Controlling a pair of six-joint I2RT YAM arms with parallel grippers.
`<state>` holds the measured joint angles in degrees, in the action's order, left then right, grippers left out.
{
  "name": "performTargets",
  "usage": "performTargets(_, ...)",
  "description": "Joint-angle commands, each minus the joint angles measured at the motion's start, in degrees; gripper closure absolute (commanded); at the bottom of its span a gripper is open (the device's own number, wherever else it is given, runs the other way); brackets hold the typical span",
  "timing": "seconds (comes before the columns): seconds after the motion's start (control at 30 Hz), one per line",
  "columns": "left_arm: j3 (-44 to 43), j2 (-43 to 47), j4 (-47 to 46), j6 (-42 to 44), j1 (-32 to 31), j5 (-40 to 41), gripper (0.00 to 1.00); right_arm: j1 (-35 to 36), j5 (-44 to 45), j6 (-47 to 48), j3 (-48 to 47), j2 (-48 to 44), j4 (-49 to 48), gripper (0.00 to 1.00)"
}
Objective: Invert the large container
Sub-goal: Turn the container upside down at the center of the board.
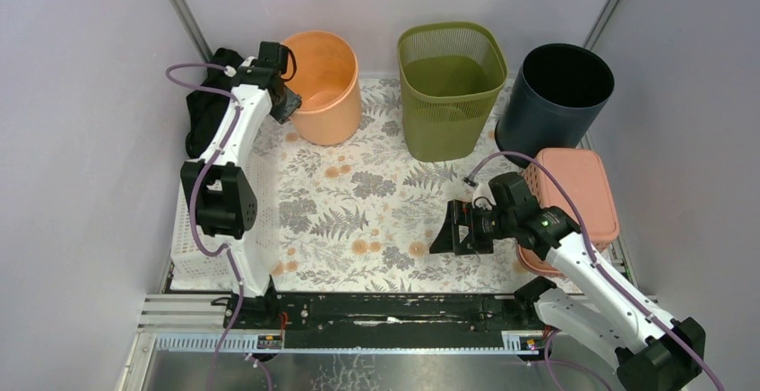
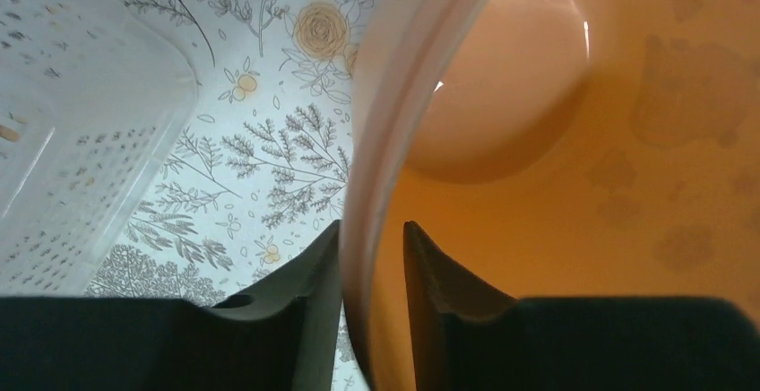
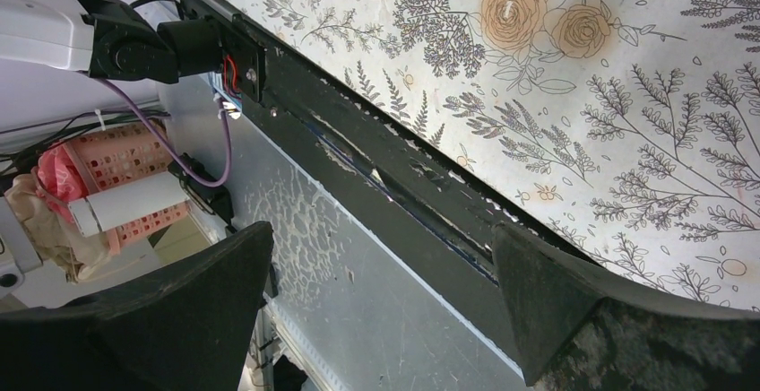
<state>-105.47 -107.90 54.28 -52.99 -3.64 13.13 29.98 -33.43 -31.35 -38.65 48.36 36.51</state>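
The large container, an orange plastic bucket (image 1: 327, 86), stands upright at the back left of the flowered mat (image 1: 376, 203). My left gripper (image 1: 289, 99) is at its near-left rim. In the left wrist view the gripper (image 2: 372, 228) straddles the bucket's rim (image 2: 385, 95), one finger outside against it and the other inside over the orange wall (image 2: 556, 230). I cannot tell whether the inner finger touches. My right gripper (image 1: 445, 230) hovers low over the mat's front right. It is open (image 3: 381, 238) with nothing between its fingers.
A green mesh basket (image 1: 453, 95) and a dark round bin (image 1: 556, 95) stand along the back. A pink lidded box (image 1: 578, 203) lies at the right behind the right arm. A white perforated basket (image 1: 193, 247) and a black cloth (image 1: 204, 113) are at the left.
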Motion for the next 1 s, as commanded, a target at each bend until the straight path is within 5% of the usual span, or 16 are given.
performTargets(0.0,1.28,2.71,-2.2,0.95,0.46,-1.6,0.71,-0.09,-0.02,-1.08,-0.11,-0.96,-1.67,0.01)
performTargets(0.13,2.14,3.94,-2.12,1.78,0.49,-3.57,1.0,-0.12,0.42,-0.52,-1.53,-1.13,-0.41,0.01)
performTargets(0.97,17.18,30.52,1.03,10.15,-0.06,-19.5,1.0,-0.12,3.89,0.6,-15.16,-1.38,8.44,0.01)
